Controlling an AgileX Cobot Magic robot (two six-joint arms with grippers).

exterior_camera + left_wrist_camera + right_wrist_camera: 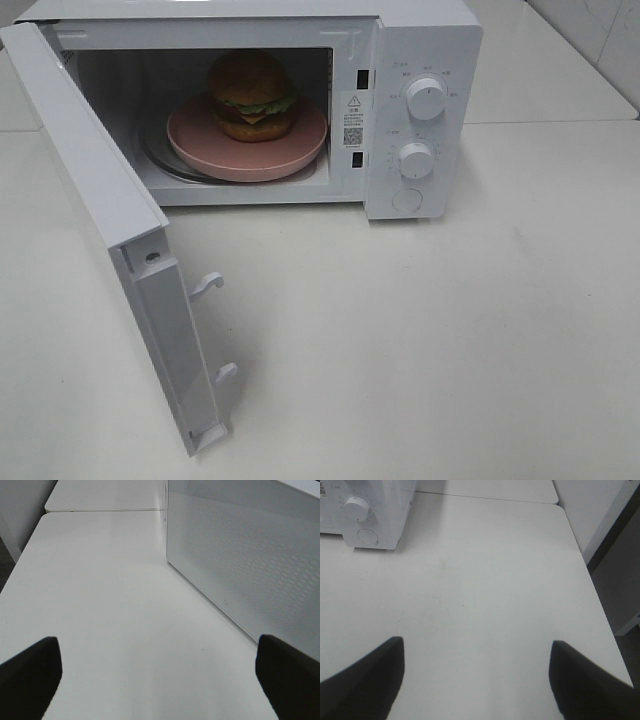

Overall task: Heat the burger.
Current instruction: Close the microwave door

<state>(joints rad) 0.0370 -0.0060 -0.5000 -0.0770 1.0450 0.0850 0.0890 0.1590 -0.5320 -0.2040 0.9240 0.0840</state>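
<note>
The burger with its brown bun, lettuce and cheese sits on a pink round plate inside the white microwave. The microwave door stands wide open, swung out to the left. Neither arm appears in the exterior high view. In the left wrist view my left gripper is open above bare table, with the door's perforated outer panel close beside it. In the right wrist view my right gripper is open over the table, the microwave's control knobs some way off.
Two white knobs and a round button line the microwave's right panel. Two door latch hooks stick out from the door's inner edge. The white table ends at an edge near my right gripper.
</note>
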